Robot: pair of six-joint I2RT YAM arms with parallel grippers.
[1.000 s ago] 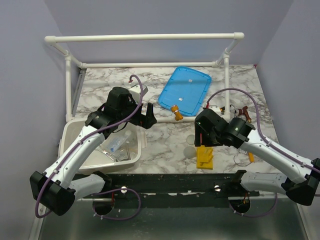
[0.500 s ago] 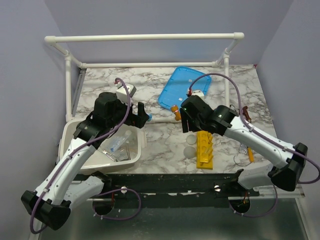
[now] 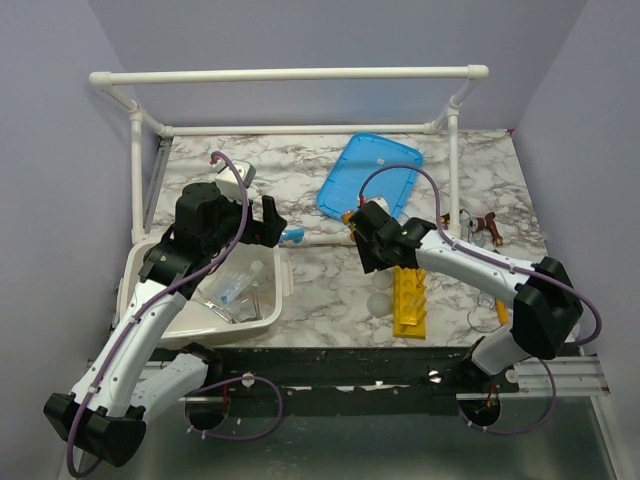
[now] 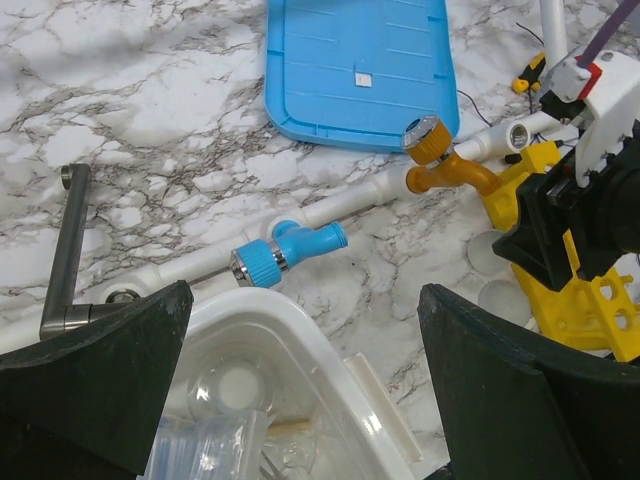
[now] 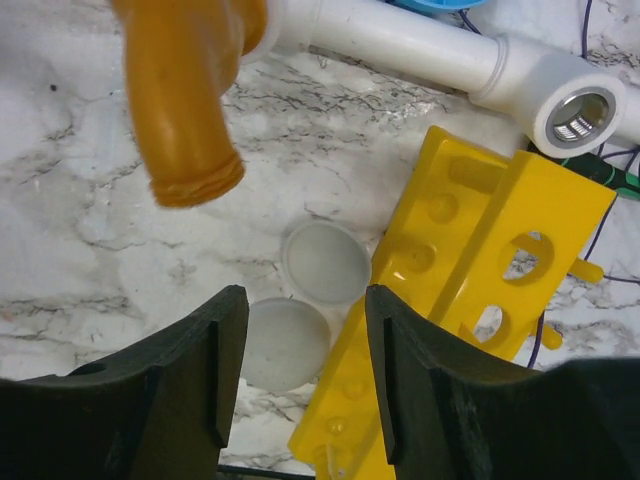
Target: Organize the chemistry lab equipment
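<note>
The yellow test-tube rack [image 3: 408,300] lies on the marble table right of centre; it fills the right of the right wrist view [image 5: 470,300]. Two frosted round dishes [image 5: 327,262] lie just left of it. My right gripper [image 3: 366,246] is open and empty, hovering beyond the rack's far end, its jaws over the dishes and the rack's edge [image 5: 305,400]. My left gripper [image 3: 270,222] is open and empty above the far right corner of the white tub [image 3: 160,262]. In the tub, a clear glass beaker [image 4: 225,385] and a plastic bag [image 4: 190,440] show.
A blue lid [image 3: 370,180] lies at the back. A white pipe crosses the table with a blue valve [image 4: 285,255] and an orange valve [image 4: 440,165]. A metal handle [image 4: 65,250] stands by the tub. Small items and wires [image 3: 487,225] sit at the right. A white pipe frame borders the back.
My right gripper has moved left and away from me, from over the rack to beside the orange valve. My left gripper has drawn back to the left over the tub's corner.
</note>
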